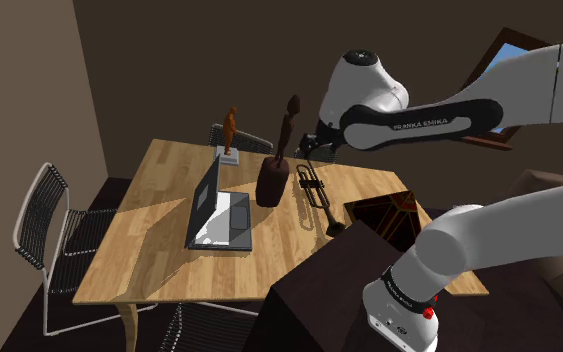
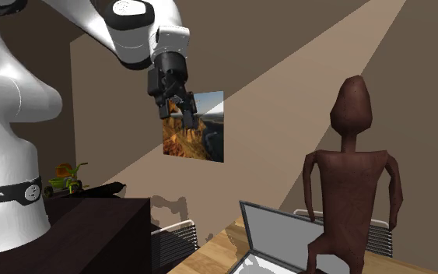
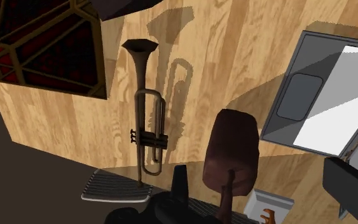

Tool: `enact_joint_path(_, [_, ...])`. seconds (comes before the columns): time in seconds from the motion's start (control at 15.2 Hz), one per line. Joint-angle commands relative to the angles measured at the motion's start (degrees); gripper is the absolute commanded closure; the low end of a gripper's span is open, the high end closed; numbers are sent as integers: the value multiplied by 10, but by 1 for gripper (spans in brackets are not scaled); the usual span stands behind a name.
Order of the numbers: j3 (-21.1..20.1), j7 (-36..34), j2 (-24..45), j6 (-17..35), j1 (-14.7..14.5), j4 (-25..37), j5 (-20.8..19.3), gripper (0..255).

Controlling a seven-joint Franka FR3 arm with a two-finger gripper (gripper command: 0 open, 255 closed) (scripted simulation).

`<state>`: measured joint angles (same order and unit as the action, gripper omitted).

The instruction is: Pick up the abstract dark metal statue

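The abstract statue (image 1: 273, 178) is a dark brown, thin-limbed figure on a blocky base, standing upright near the middle of the wooden table (image 1: 159, 262). It fills the second exterior view's right (image 2: 353, 183). From the wrist camera I look down on its base and legs. My gripper (image 1: 309, 148) hangs in the air just to the shoulder view's right of the statue's upper part. It is open (image 2: 176, 111) with nothing between its fingers (image 3: 181, 183). The statue sits below the gap between the two fingers and touches neither.
A brass trumpet (image 1: 314, 198) lies beside the statue toward the stand. An open laptop (image 1: 217, 212) sits on its other side. A small orange figure on a white base (image 1: 230, 132) stands behind. A dark faceted box (image 1: 389, 215) rests at the table's edge. Wire chairs (image 1: 49, 235) surround the table.
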<state>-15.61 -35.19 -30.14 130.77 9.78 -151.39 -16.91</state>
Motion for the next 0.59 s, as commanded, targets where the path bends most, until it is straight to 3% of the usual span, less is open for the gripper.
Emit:
enact_joint_path(0.0, [-23,-55,41,55,31,-1,-41,0])
enact_joint_path(0.26, [-84,-197,136,132,112,23,-166,0])
enact_joint_path(0.53, [-134,-379,244,151,183,80,-347,0])
